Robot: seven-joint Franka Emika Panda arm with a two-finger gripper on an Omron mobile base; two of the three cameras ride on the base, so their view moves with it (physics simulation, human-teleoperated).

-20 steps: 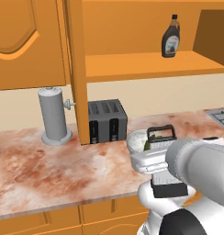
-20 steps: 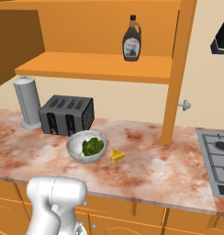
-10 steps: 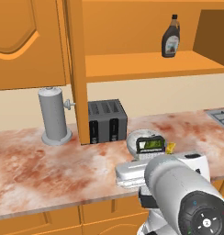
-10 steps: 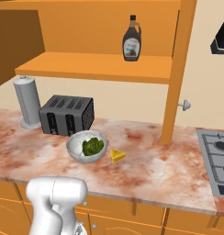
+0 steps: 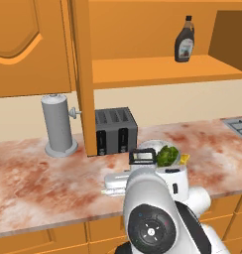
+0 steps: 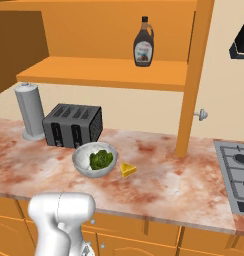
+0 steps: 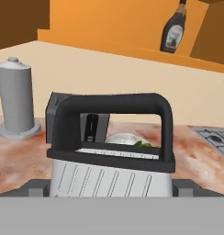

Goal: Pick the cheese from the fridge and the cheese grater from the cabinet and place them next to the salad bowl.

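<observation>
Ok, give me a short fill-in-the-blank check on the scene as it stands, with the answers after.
1. The syrup bottle stands on the cabinet ____.
2. The cheese lies on the counter beside the ____.
3. The black toaster stands between the salad bowl and the grey ____.
4. The cheese grater sits between the fingers of the ____.

Answers: shelf; salad bowl; cylinder; hand

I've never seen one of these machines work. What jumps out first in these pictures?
The cheese grater looms largest, silver with a black handle, right in front of the hand camera. On the marbled counter a salad bowl sits before the black toaster, with the yellow cheese beside it. A dark syrup bottle stands alone on the orange cabinet shelf.
</observation>
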